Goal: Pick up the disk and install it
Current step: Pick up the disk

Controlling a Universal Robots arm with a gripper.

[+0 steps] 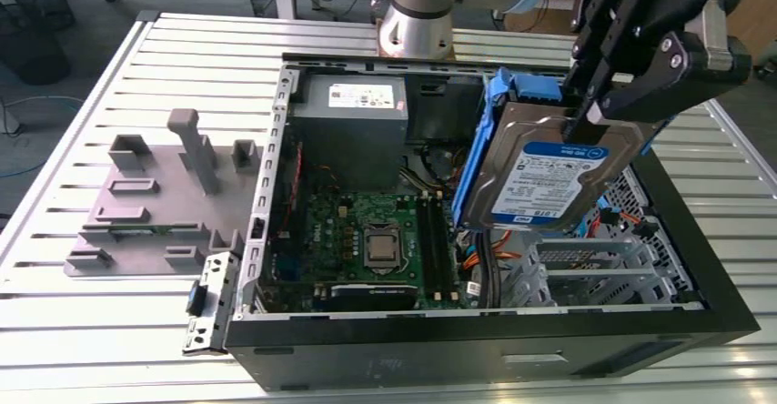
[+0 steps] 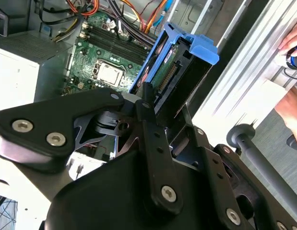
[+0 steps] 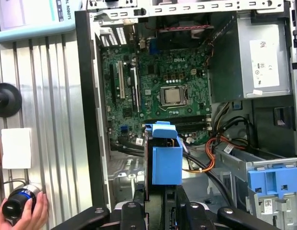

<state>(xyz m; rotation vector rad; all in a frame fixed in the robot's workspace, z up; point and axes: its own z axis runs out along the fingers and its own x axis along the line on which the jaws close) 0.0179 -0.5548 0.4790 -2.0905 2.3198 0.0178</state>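
Observation:
The disk (image 1: pixel 549 175), a silver drive with a white-and-blue label and blue caddy rails (image 1: pixel 483 140), hangs tilted on edge above the open computer case (image 1: pixel 486 345), over its side at the exterior view's right. My gripper (image 1: pixel 587 117) is shut on the disk's upper edge. In the second wrist view the disk (image 2: pixel 183 61) juts out beyond my gripper (image 2: pixel 165 103), connector side showing, with the motherboard beneath. The first wrist view has the disk's blue caddy (image 3: pixel 166 160) end-on between my gripper's (image 3: pixel 161 200) black fingers (image 3: pixel 143 203).
Inside the case lie the motherboard (image 1: pixel 370 231), a grey power supply (image 1: pixel 352 104) and orange cables (image 3: pixel 210 153). Another blue caddy (image 3: pixel 273 179) sits in a drive bay. A grey fixture (image 1: pixel 158 195) stands at the exterior view's left. A hand (image 3: pixel 28 218) holds a black object beside the case.

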